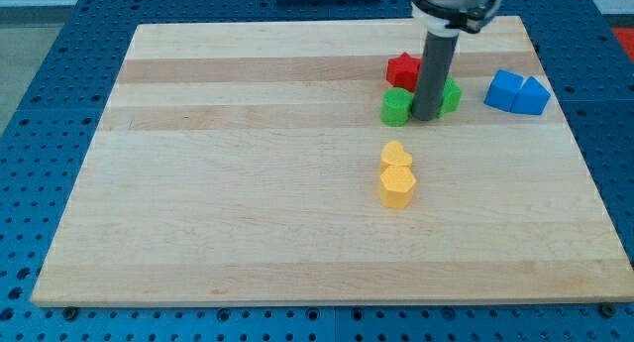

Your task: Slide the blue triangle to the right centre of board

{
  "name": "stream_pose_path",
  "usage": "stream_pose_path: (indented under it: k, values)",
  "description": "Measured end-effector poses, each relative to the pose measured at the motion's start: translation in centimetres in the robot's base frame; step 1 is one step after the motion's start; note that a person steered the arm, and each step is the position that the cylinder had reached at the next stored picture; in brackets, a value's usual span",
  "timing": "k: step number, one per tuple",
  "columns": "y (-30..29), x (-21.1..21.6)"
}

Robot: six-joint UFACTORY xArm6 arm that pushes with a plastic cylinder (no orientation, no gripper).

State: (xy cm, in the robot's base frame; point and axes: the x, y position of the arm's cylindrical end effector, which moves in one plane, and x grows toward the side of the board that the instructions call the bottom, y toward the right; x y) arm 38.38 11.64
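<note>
A wooden board point(297, 183) is seen lying on a blue worktop point(40, 104) full of small holes. The dark rod point(434, 74) comes down from the view's top, and my tip point(426, 118) is set on the board between two green blocks. One green block point(397, 107) is just to the view's left of my tip, and the other green block point(451, 95) is just to its right, partly hidden by the rod. A red block point(402, 69) sits just above them, close behind the rod. No gripper is carried by this arm, only the rod. The blue triangle point(532, 96) is found near the board's right edge, toward the view's top, touching a blue block point(504, 88) on its left. Both are apart from my tip, to its right. Two yellow blocks, a yellow heart point(396, 155) and a yellow hexagon point(396, 185), are seen touching below my tip, near the middle of the board.
</note>
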Motion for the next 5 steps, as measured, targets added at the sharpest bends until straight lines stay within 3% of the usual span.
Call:
stream_pose_path:
  k: [2,4,5]
  values:
    - [2.2,0.1]
    - [8.2,4.8]
    - [8.2,4.8]
